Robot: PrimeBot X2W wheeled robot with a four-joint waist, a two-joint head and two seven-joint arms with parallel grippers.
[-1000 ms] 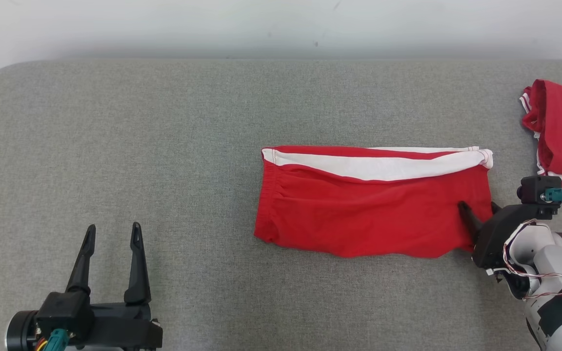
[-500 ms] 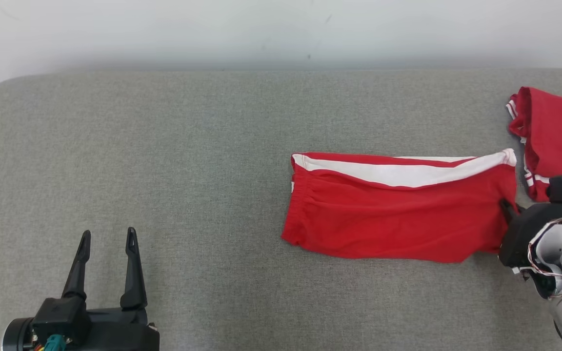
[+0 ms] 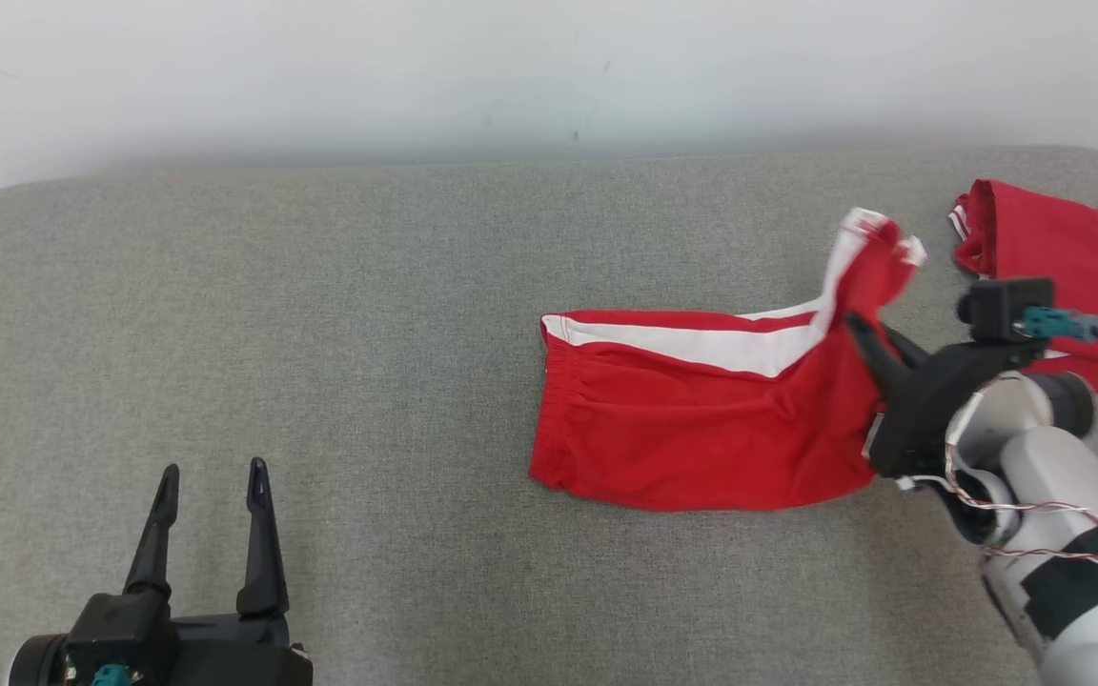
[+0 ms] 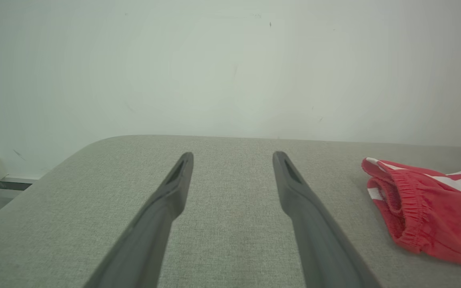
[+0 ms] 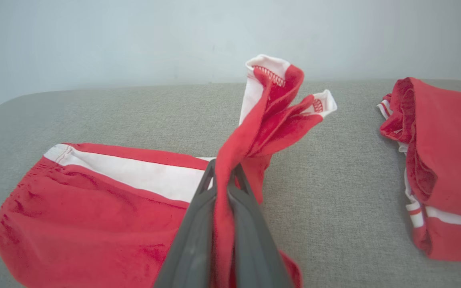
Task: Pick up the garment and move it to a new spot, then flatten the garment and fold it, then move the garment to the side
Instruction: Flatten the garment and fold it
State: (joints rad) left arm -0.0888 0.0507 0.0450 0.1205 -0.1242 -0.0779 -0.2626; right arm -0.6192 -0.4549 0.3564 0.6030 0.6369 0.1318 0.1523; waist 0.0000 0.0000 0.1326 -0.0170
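Well, the right gripper (image 3: 862, 329) pinches the right end of the red shorts (image 3: 692, 429), raised off the grey bench (image 3: 320, 333); the rest lies flat, seemingly folded; carry low and slowly so layers stay together; left gripper (image 3: 211, 476) stands wide, empty.

The garment (image 3: 692, 419) was a pair of red shorts with a broad white side stripe and a gathered elastic waistband. Its hem end was pinched between the closed fingers of the right claw (image 3: 871, 332) and held raised, the loose red-and-white edge flaring up past the fingertips. The rest lay flat on the grey surface (image 3: 320, 333), stretching away to the claw's left, waistband farthest from it.
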